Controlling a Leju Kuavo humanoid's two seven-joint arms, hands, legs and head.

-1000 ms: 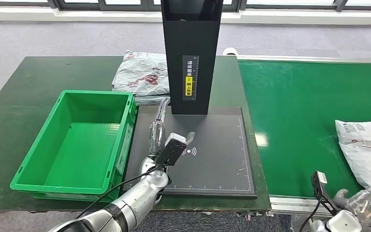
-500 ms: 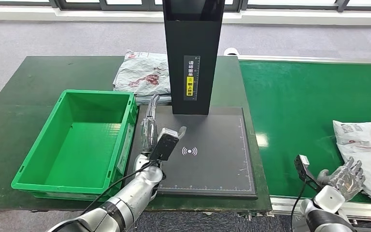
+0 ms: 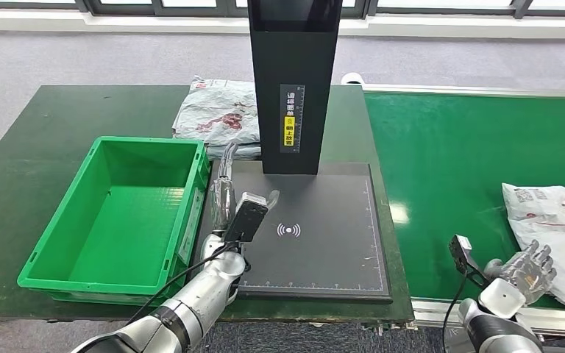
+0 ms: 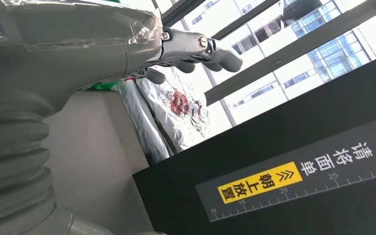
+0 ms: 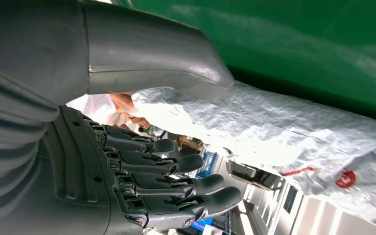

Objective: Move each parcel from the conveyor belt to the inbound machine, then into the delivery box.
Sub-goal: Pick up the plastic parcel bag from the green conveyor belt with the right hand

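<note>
Parcel [image 3: 555, 235] cut off beside right hand [image 3: 526, 266]

The head view looks down from above on the desk [image 3: 59, 132] and conveyor belt [image 3: 471, 147]. Both wrist views sit close behind their fingers [image 5: 186, 186] (turned sideways), only the left showing the scanner tower [image 4: 298, 161].

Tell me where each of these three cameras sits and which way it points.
Head view: high on the body, looking down at green bin, scanner pad, belt; both arms show.
Left wrist view: behind the left hand, facing the black column.
Right wrist view: behind the right hand, facing the belt parcel, as the head view also shows.
</note>
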